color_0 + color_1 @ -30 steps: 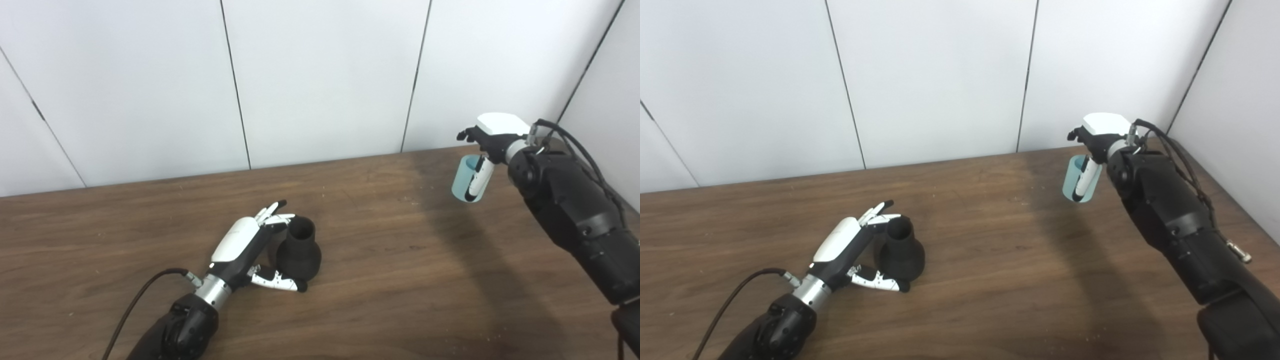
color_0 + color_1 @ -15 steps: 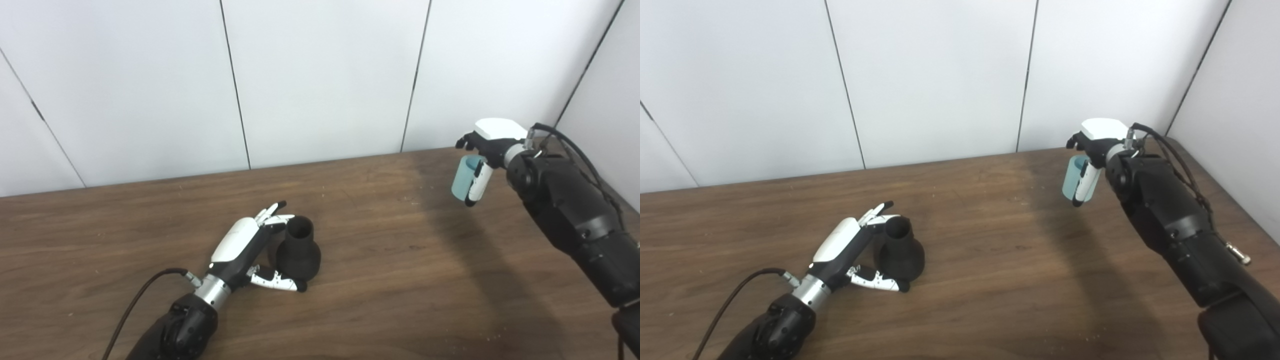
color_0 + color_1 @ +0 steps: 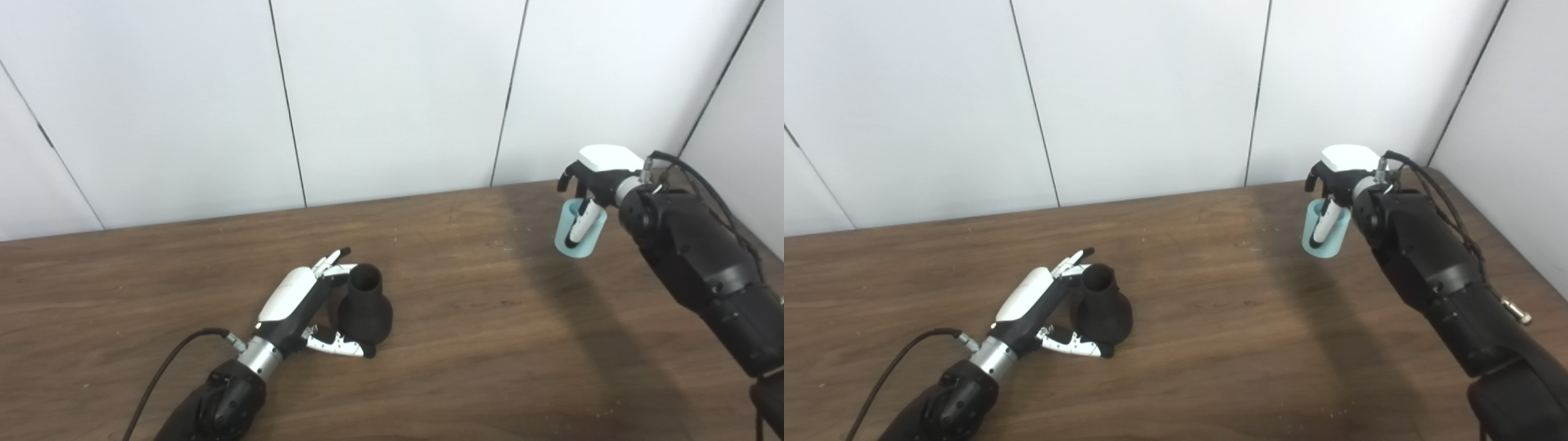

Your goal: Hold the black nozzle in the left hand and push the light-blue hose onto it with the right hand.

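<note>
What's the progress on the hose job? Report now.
Done: the right hand grips the light-blue hose at the table's far right. In hand: the left hand holds the black nozzle, which stands on the table. Left: lifting the nozzle and joining them.

The table (image 3: 465, 343) is dark wood, grained, with a dull sheen; the nozzle (image 3: 364, 306) looks matt black, faintly rough; the hose (image 3: 579, 229) is smooth pale-blue plastic; both hands (image 3: 294, 303) (image 3: 597, 174) wear glossy white shells over black parts.
</note>
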